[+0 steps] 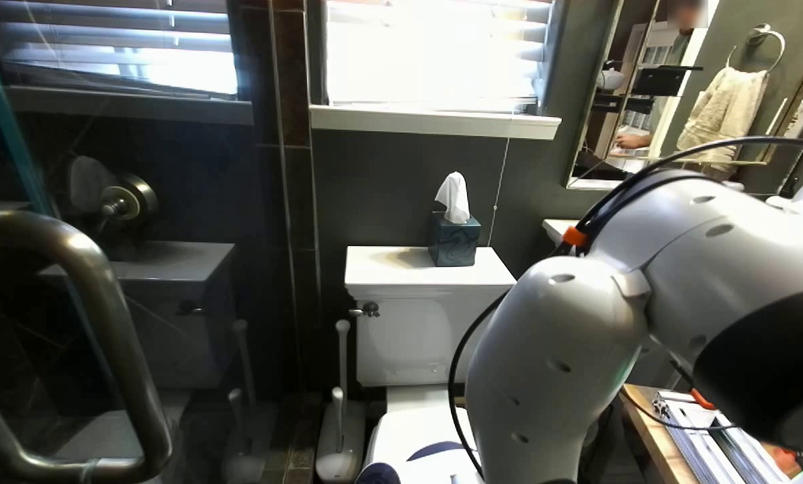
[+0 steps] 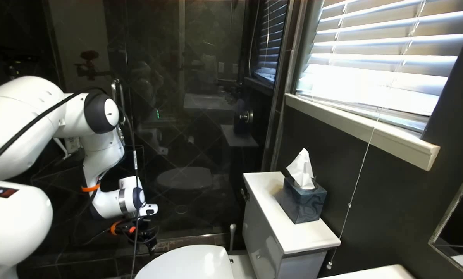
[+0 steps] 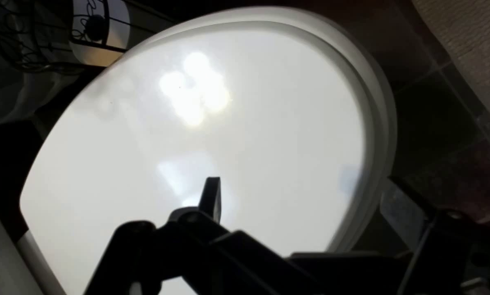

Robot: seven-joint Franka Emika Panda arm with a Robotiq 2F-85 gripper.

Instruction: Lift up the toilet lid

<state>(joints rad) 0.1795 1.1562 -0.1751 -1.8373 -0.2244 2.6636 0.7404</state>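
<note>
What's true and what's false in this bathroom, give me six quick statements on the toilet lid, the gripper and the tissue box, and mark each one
1. The toilet lid is closed. True.
2. The toilet lid is black. False: it is white.
3. The gripper is open. True.
4. A tissue box is on the toilet tank. True.
5. The tissue box is tipped on its side. False: it stands upright, with a white tissue sticking out of the top.
6. The gripper has hold of the tissue box. False: the two are well apart.
</note>
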